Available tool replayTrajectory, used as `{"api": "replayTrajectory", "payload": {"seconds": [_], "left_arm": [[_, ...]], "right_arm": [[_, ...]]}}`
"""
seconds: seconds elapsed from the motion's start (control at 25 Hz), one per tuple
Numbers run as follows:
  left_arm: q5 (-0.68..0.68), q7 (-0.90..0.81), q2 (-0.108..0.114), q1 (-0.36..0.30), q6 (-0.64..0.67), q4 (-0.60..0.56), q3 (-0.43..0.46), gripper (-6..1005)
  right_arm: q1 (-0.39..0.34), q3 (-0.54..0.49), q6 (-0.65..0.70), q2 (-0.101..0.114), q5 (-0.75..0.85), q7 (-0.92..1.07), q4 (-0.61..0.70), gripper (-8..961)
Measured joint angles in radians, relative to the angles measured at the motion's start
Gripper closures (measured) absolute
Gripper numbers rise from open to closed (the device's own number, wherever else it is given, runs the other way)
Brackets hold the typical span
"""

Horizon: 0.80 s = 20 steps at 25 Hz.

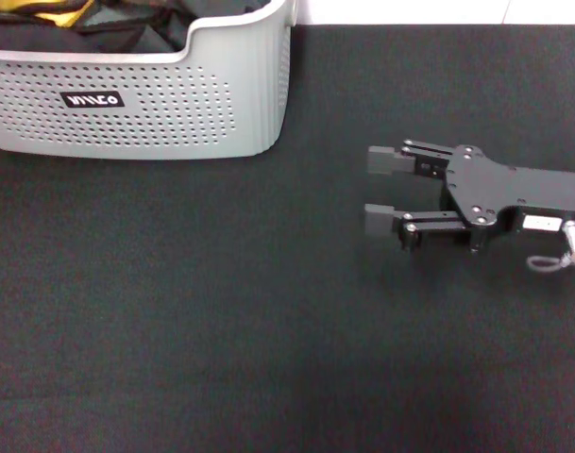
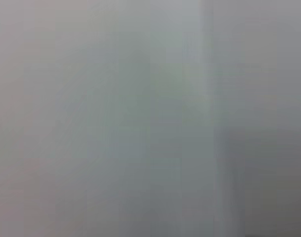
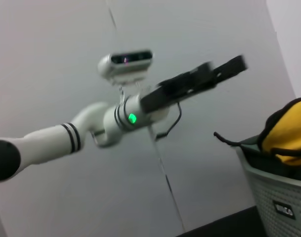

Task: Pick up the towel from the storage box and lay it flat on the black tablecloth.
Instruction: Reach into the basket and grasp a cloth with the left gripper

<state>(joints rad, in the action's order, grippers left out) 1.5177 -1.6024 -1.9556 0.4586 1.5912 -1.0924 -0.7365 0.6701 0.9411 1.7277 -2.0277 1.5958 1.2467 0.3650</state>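
Head view: right gripper (image 1: 380,192) lies low over the black tablecloth (image 1: 221,311) near its right edge, fingers spread, empty, pointing left. Storage box (image 1: 145,94) sits at far-left corner.
Left wrist view: nothing discernible.
Right wrist view: left gripper (image 3: 224,68) raised high beside the box, state unclear; towel (image 3: 288,131) in box, nearer that arm.

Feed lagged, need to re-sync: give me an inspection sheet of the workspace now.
Surface: black tablecloth covers the table; towel not laid on it.
Job's things: box far left; towel in it, bulging above the rim.
Clutter: black fabric in the box.
Grippers: right pincer low over the cloth, open, empty; left pincer raised in the air.
Cables: grey loop by the right wrist.
Surroundings: pale wall.
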Motion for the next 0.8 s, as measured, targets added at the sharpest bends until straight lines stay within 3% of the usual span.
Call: {"api": "replayTrajectory", "payload": {"seconds": [0.16,0.28,0.44,0.8], "left_arm": [[0.261,-0.128,-0.031,0.002,-0.243,-0.241,0.000,258],[0.455,-0.210,-0.045,0.019,-0.335,-0.307,0.000,293],[0.593,-0.256,-0.052,0.045,-0.357,-0.295,-0.001,310],[0.615,-0.257,-0.055,0.058,-0.362,-0.211,-0.008,348]], "right_arm": [[-0.041,0.003,0.000,0.000,-0.030,-0.015,-0.014,87],[-0.062,0.000,0.000,0.000,-0.054,-0.037,-0.037,88],[-0.078,-0.005,-0.007,0.000,-0.066,-0.047,-0.042,88],[-0.057,0.003,-0.030,0.000,-0.069,-0.048,-0.042,89]]}}
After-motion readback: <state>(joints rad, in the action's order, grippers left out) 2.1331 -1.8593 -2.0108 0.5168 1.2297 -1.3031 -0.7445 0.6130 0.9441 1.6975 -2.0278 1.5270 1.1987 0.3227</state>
